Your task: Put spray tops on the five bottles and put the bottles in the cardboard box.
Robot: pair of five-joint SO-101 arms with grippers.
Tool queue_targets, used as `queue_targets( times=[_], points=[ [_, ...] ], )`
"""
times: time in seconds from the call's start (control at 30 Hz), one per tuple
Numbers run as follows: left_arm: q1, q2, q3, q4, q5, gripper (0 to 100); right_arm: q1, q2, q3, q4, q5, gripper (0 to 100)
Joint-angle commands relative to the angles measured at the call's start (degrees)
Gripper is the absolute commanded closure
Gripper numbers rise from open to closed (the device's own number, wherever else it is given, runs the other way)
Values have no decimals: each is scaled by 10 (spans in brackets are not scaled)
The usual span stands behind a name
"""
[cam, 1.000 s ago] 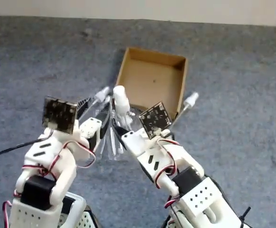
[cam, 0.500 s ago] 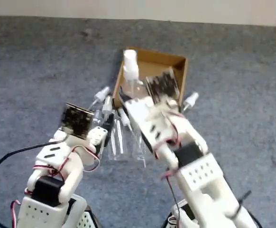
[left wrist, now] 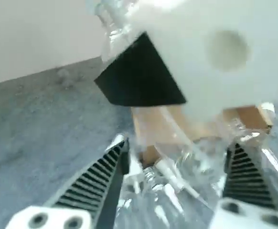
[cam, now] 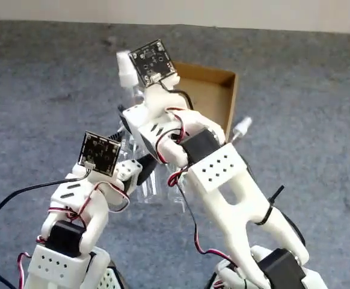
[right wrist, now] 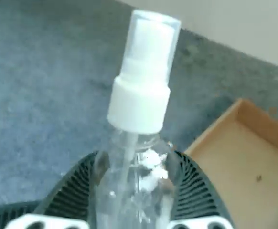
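Facing the cardboard box [cam: 211, 70] from just outside its left wall, right hand [right wrist: 138, 174] raised, pinching a capped bottle [right wrist: 141, 114] upright, long axis vertical, box opening just beyond; left hand [left wrist: 177, 149] spread wide near the box's front corner, over loose bottles [cam: 146, 180].

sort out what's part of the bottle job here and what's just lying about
For the job: capped bottle in the right end effector, loose bottles, loose spray tops, cardboard box.
Just there: grey carpet, pale wall.
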Motion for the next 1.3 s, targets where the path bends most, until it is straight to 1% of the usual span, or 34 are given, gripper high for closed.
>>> queue_targets(
  times=[0.0,0.47,0.6,0.63,0.7,0.77,0.83,0.9,1.0,1.17,1.23,1.27],
  points=[
    [-16,-4,1,-27,-4,758,-2,-7,-54,68,-9,994],
    [-20,-4,6,-27,-5,758,-1,-7,-142,213,-8,994],
    [-20,-5,7,-25,-5,758,5,-2,-160,219,-7,994],
    [-20,-7,7,-25,-5,758,15,0,-161,211,-7,994],
    [-21,-11,7,-24,-4,758,37,0,-160,160,-6,994],
    [-21,-11,8,-18,-4,759,69,3,-160,102,20,994],
    [-36,-11,8,-4,-3,759,94,26,-161,44,47,994],
    [-47,-11,9,-6,-2,766,119,69,-164,-5,55,994],
    [-64,-11,25,-8,-4,835,144,153,-197,-82,56,994],
    [-73,-11,67,-82,-5,970,173,313,-291,-182,56,994],
    [-72,-11,76,-96,-5,997,182,371,-340,-202,55,994],
    [-72,-11,77,-98,-5,994,183,399,-365,-206,54,994]
  ],
)
